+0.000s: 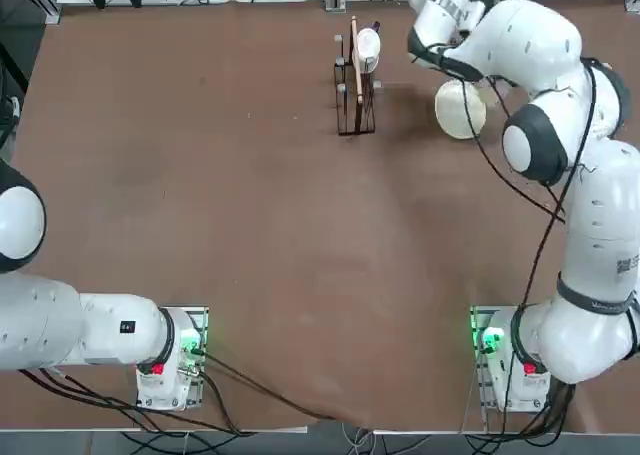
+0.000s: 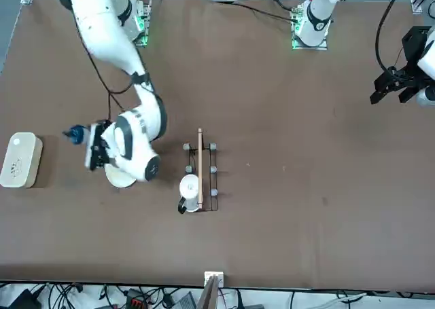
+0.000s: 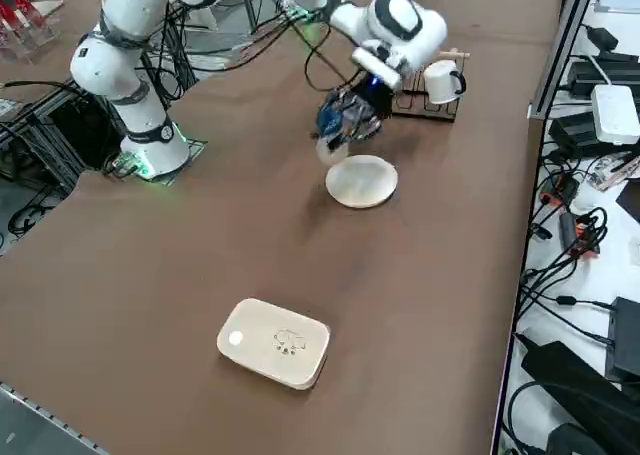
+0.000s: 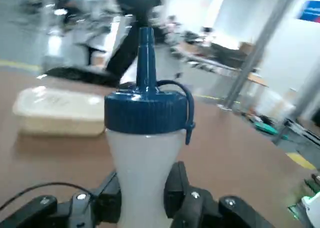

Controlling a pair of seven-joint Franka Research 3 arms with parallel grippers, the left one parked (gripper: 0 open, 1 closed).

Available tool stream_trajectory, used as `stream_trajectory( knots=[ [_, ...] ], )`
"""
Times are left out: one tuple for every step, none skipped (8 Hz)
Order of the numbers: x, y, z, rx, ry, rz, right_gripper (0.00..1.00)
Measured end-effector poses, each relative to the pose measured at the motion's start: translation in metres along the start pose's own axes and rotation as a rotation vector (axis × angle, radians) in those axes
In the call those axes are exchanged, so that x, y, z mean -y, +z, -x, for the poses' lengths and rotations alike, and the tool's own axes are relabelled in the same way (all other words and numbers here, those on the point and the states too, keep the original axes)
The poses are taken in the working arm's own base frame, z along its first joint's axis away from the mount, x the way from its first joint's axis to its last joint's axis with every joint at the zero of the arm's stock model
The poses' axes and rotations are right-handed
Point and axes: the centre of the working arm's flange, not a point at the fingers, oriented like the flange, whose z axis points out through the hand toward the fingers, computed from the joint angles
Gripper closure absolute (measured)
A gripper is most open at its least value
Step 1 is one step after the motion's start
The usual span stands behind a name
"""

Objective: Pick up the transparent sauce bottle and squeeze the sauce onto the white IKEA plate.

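Note:
My right gripper (image 4: 142, 200) is shut on the transparent sauce bottle (image 4: 145, 153), its dark fingers (image 4: 176, 188) pressing both sides of the whitish body. The dark blue nozzle cap (image 4: 146, 107) points away from the wrist. In the front view the gripper (image 2: 96, 149) hangs above the table with the bottle's blue cap (image 2: 75, 133) sticking out sideways, tilted near level. The white IKEA plate (image 3: 362, 181) lies flat on the table just beside and below the gripper (image 3: 350, 117). The arm partly covers the plate (image 1: 458, 111) (image 2: 121, 179) from above.
A larger white rounded-rectangular container (image 2: 20, 161) (image 3: 275, 342) lies beyond the plate, toward the table's right edge. A black wire rack with a white mug and a wooden board (image 1: 356, 75) (image 2: 200, 176) stands on the plate's other side. Cables trail from the arm.

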Motion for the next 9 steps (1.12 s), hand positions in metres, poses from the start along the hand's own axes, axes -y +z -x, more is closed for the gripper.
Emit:
stream_trajectory(
  knots=[
    [0.021,0.048,-0.005,-0.006,0.036,0.078,0.62],
    [0.034,0.092,-0.005,-0.025,0.075,0.143,0.62],
    [0.038,0.129,0.002,-0.057,0.116,0.172,0.62],
    [0.036,0.165,0.013,-0.092,0.135,0.172,0.62],
    [0.026,0.203,0.023,-0.127,0.14,0.159,0.62],
    [0.013,0.24,0.027,-0.152,0.158,0.138,0.62],
    [0.004,0.273,0.029,-0.161,0.181,0.12,0.62],
    [-0.001,0.3,0.031,-0.165,0.2,0.107,0.62],
    [-0.003,0.321,0.035,-0.167,0.215,0.102,0.62]
  ],
)
